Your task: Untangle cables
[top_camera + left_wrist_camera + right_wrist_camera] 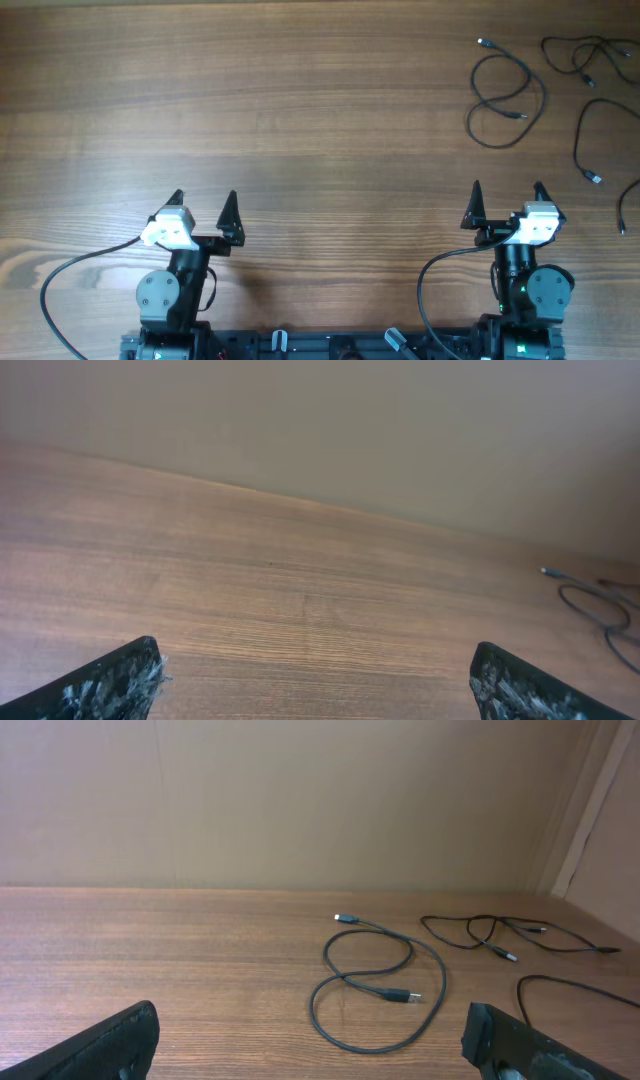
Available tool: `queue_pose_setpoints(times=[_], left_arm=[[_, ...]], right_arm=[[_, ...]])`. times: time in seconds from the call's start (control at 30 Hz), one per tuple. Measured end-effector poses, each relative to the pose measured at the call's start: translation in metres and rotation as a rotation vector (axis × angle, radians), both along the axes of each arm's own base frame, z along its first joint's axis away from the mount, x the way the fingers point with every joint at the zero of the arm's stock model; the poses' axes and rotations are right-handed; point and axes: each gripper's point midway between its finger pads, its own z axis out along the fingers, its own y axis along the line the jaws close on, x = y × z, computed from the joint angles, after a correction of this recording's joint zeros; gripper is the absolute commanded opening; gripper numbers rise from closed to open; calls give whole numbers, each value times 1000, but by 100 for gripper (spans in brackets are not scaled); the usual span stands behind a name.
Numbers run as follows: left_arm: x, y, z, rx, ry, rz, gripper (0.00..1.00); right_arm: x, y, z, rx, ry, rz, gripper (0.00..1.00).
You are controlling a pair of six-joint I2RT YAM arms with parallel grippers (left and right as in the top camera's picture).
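The cables are laid out at the far right of the bench, well apart from both grippers. One looped cable is curled over itself in a loose figure, with its silvery plug tips lying free on the wood. Just to its right, several strands are crossed over one another near the far edge, and a curved strand is trailed toward the right edge.

The left gripper is held above the near left of the bench, jaws spread wide with nothing between them. The right gripper is held at the near right, jaws likewise wide and empty. In the right wrist view the looped cable is seen ahead, untouched.
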Motion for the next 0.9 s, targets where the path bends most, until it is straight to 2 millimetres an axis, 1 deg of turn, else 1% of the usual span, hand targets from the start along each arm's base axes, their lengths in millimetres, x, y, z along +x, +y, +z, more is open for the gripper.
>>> queue_pose_setpoints(times=[0.23, 0.9], left_arm=[[-1, -7, 1, 105, -17, -44, 100], [-1, -8, 1, 105, -20, -51, 100]], right_arm=[[0, 0, 0, 0, 0, 0, 100], [0, 0, 0, 0, 0, 0, 100]])
